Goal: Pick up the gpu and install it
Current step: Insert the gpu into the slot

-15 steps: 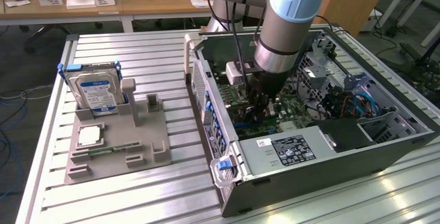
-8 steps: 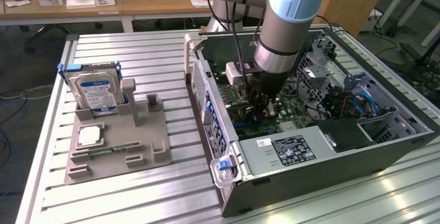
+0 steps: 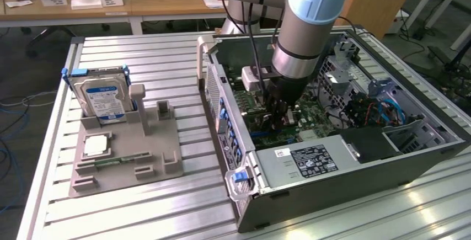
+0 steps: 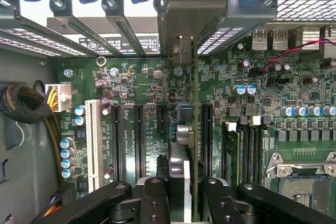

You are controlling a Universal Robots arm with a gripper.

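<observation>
The gpu [image 4: 185, 145], a thin flat dark expansion card seen edge-on with a grey metal bracket end, stood upright between the black fingers [image 4: 152, 203] of the hand [image 4: 181, 203], which was closed on it near its upper edge, over the green motherboard [image 4: 131, 82] inside the open grey computer case [image 3: 346, 163]. The card's lower edge sat among the black expansion slots [image 4: 139, 140]; whether it was fully seated could not be told. Judged from its look, the card was light but stiff and fragile: rigid board, exposed components, best held by its flat faces along the top edge as here, pushed straight down, never twisted. Its smooth faces could slip under a weak pinch. In the exterior view the arm reached down into the case beside the black-labelled power supply [image 3: 312, 160]. The case lay on a ribbed aluminium surface [image 3: 147, 207]. To the exterior view's left, well apart from the case, a grey plastic parts holder [image 3: 125, 152] carried a silver hard drive with a blue-white label [image 3: 103, 99] standing upright. Behind stood wooden desks [image 3: 132, 3] with clutter, and cables trailed on the floor at the exterior view's left.
</observation>
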